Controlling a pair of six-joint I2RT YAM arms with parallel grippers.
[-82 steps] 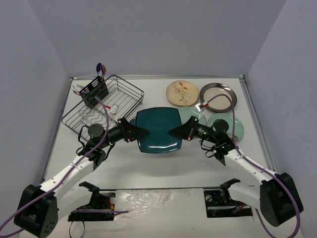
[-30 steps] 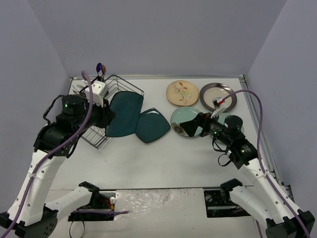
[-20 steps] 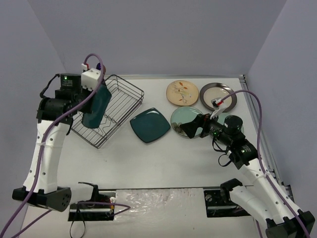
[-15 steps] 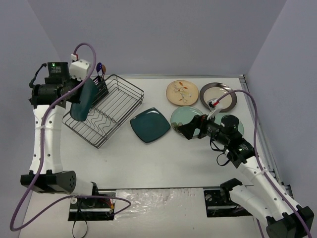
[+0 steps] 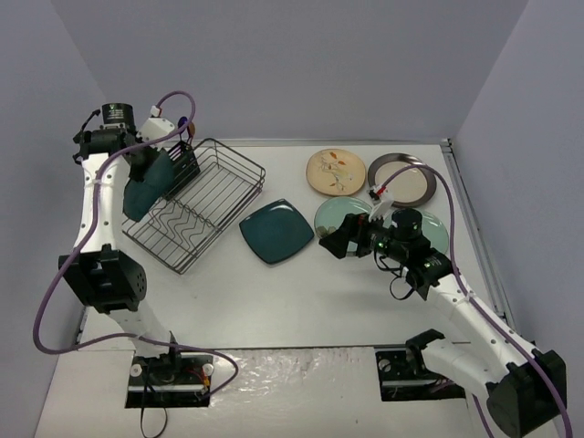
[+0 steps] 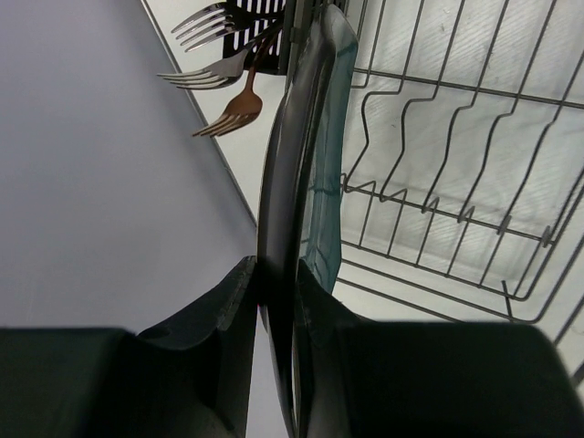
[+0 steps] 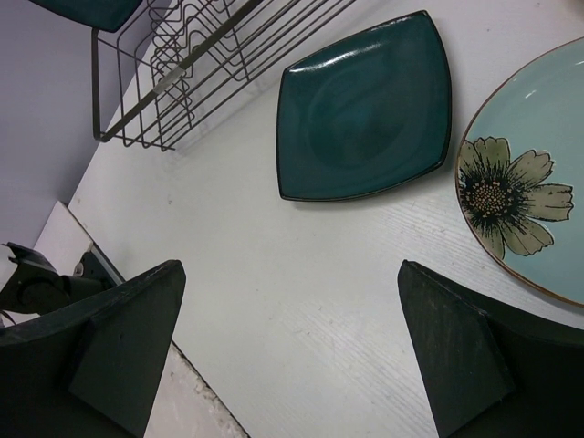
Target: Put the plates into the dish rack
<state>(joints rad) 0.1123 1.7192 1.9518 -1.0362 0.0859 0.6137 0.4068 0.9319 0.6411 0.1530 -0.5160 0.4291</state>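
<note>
Two dark teal square plates in view. L tool (image 6: 274,301) is clamped tight on the rim of the held teal plate (image 6: 306,155), which stands on edge over the dish rack's (image 5: 239,160) 9 o'clock side, just beside the cutlery holder (image 5: 182,164) w/ forks (image 6: 214,68). Can't tell if it touches the wires. Second teal plate (image 7: 365,105) lies flat on the tabletop (image 5: 274,292) at the rack's 4 o'clock. R tool (image 7: 292,338) hovers w/ fingers spread wide, gripping nothing. Flowered mint plate (image 7: 525,201) lies at its 2 o'clock.

The white table (image 5: 274,301) bears the dish rack (image 5: 219,196) and five flat plates (image 5: 276,231).
</note>
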